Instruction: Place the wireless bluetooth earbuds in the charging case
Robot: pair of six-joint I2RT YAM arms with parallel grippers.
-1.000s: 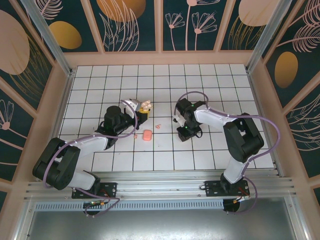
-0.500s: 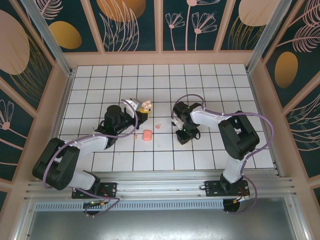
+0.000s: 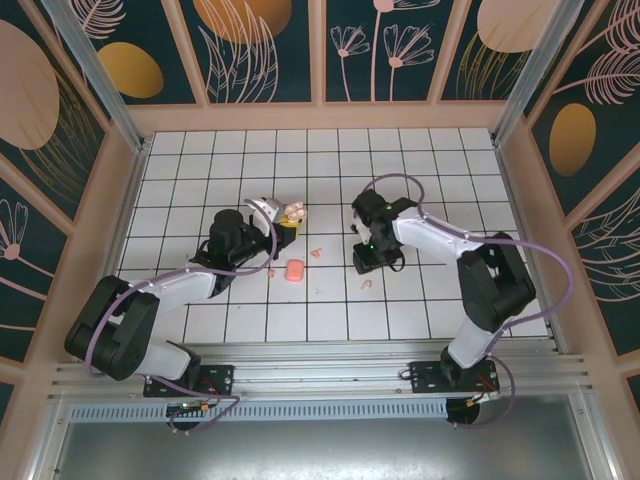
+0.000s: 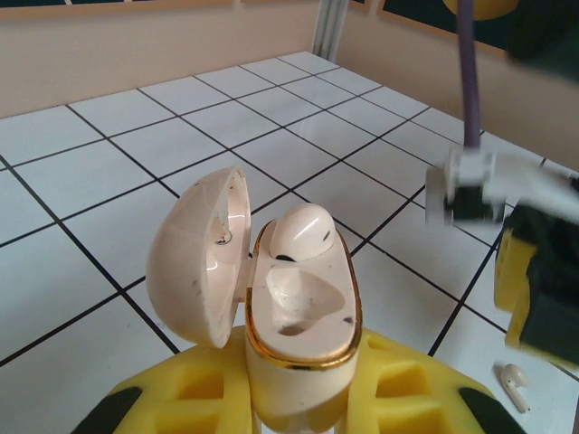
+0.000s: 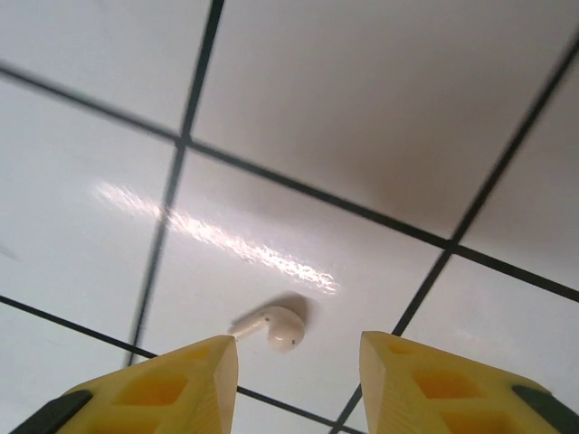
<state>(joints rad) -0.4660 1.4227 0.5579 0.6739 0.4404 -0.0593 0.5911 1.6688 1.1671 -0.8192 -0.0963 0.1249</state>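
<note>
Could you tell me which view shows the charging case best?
Left wrist: the case is close up, lid open, one earbud seated, other socket empty. From the top it is a tiny pale blob in the left gripper.

We logged the charging case (image 4: 300, 316) upright between the fingers of the left gripper (image 4: 298, 402), lid swung to its left, an earbud (image 4: 303, 231) in the far socket. On the table (image 3: 400, 170), a rounded-square box (image 3: 295, 270) lay just nearer the bases than that gripper, a loose earbud (image 3: 316, 253) right of the box, between the arms. A third earbud (image 5: 271, 327) lay on a tile just ahead of the right gripper (image 5: 298, 380), apart from its fingers.
</note>
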